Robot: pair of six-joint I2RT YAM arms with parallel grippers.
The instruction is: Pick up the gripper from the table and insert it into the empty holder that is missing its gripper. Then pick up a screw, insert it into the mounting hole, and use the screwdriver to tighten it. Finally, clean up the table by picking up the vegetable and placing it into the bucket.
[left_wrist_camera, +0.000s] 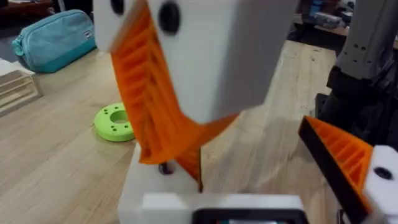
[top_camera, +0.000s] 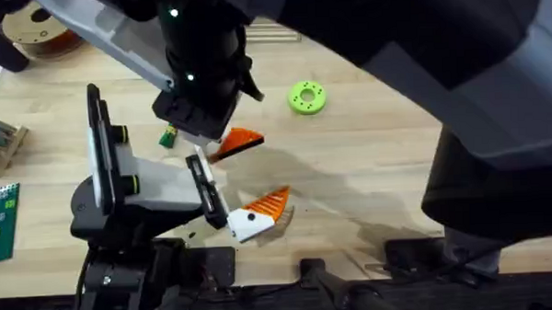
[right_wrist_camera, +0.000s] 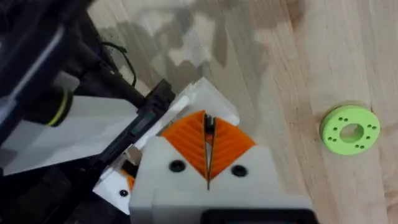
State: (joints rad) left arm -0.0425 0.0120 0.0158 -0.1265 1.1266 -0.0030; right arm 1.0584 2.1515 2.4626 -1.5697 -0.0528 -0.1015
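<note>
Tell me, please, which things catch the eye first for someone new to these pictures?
Probably the orange ribbed gripper pads on a white jaw tip near the table's front centre, with another orange piece just behind under a dark arm. Then the lime-green disc, lying alone farther back to the right on the wooden table.

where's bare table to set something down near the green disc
Bare wood lies right of the round lime-green disc, toward the dark right arm, and below it, past the orange ribbed wedge. It is crowded at lower left, where the light-grey arm link and its white-and-orange tip sit.
</note>
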